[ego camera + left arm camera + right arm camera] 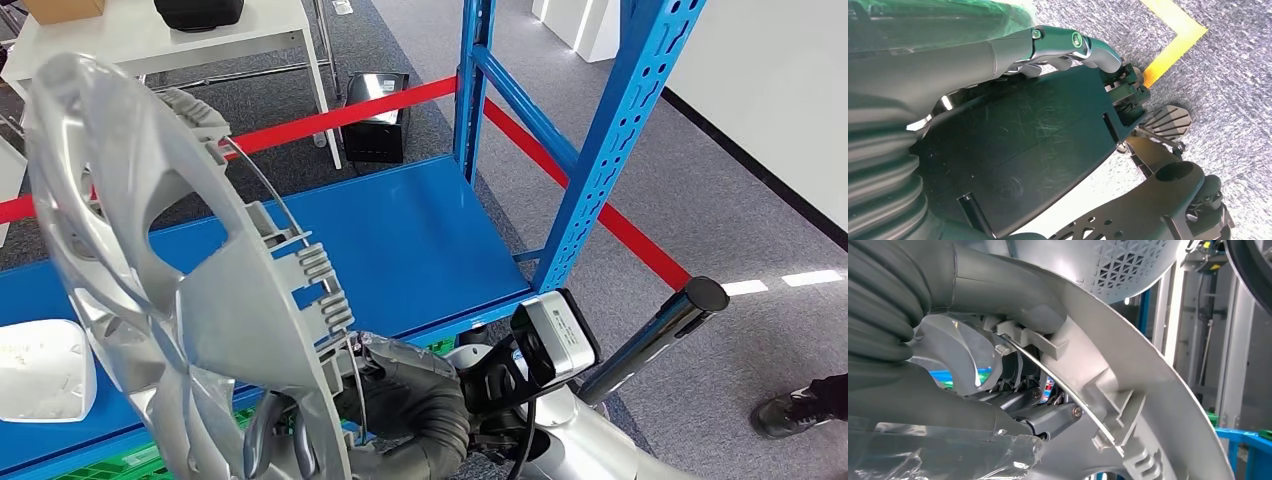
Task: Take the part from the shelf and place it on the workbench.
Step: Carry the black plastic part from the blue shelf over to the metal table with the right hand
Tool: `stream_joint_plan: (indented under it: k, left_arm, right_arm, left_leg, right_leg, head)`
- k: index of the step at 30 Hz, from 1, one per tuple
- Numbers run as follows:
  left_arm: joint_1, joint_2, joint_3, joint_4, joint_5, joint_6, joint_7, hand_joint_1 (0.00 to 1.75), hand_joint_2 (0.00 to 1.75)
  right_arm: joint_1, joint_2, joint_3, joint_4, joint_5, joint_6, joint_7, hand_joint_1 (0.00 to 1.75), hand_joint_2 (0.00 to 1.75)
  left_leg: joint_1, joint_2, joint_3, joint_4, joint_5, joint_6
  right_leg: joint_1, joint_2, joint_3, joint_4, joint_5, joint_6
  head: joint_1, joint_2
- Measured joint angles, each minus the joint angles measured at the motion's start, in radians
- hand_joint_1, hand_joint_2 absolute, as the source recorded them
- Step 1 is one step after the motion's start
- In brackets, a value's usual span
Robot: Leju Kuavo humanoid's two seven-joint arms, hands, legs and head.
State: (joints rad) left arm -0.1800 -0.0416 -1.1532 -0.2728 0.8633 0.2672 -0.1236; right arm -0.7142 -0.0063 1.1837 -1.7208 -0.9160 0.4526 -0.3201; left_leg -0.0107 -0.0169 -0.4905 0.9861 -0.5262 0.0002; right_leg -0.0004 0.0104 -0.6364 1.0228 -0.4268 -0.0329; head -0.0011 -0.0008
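Part: silver wheel cover (150, 290), lifted off the blue shelf board (400, 235) and carried in the air close under the head camera, tilted on edge, back side with clips and wire ring (1058, 375) turned to the robot's right.
Reason for the tilt: judged a consequence of a grip at the rim alone, so the disc stands up from the hand instead of lying flat; also keeps the wide disc away from the blue upright (610, 130).
Hold: right hand (400, 400) closed on the lower rim, thumb (998, 285) pressed over the outer edge, darker fingers (1048, 412) tucked behind the clips from the inner side; a firm pinch across the rim, nothing loose in sight.
Part relative to hand: rim in the hand, the rest of the disc rising up and to the robot's left of it.
Left hand: hanging low over grey carpet (1228, 75), left hand (1058, 45) with fingers stretched out fairly straight, nothing in them.
Shelf surroundings: white moulded piece (40, 370) lying on the board at the left; red barrier tape (330, 118) running behind.
Workbench: possibly the white table (160, 45) beyond the tape, not certain.
Stage: pick done, carry and set-down not yet done.
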Motion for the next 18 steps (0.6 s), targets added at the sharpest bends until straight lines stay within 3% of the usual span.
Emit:
stream_joint_plan:
  k: [18]
  left_arm:
    - [0.001,0.000,0.000,0.000,0.006,0.003,-0.005,0.00,1.75]
  right_arm:
    - [-0.003,-0.010,0.002,0.000,-0.004,-0.025,0.021,1.75,1.75]
  left_leg:
    - [0.000,0.000,0.000,0.000,0.000,0.000]
  right_leg:
    - [0.000,0.000,0.000,0.000,0.000,0.000]
  head:
    - [0.000,0.000]
